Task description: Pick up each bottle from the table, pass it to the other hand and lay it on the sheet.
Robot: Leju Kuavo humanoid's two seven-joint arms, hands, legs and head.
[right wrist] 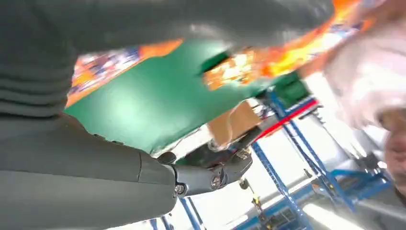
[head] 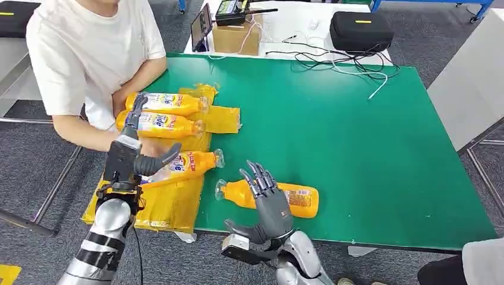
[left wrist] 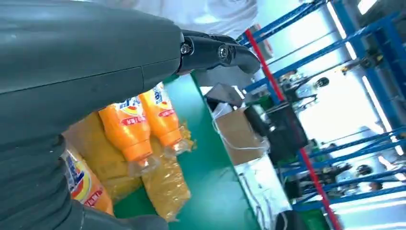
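Three orange bottles lie side by side on the yellow sheet (head: 172, 208) at the table's left: one farthest (head: 169, 103), one in the middle (head: 161, 123), one nearest (head: 189, 164). My left hand (head: 132, 155) hovers over the nearest one, fingers stretched out and thumb apart, holding nothing. The left wrist view shows two bottle necks (left wrist: 127, 132) (left wrist: 163, 115) on the sheet. A fourth bottle (head: 300, 200) lies on the bare green table (head: 356, 148), cap pointing left. My right hand (head: 268, 205) is above its middle, fingers spread and empty. The right wrist view is blurred.
A person in a white shirt (head: 83, 53) sits at the table's far left, forearm beside the sheet. Beyond the green table are a cardboard box (head: 236, 37), a black case (head: 361, 29) and loose cables (head: 345, 62). A grey table (head: 469, 83) stands at the right.
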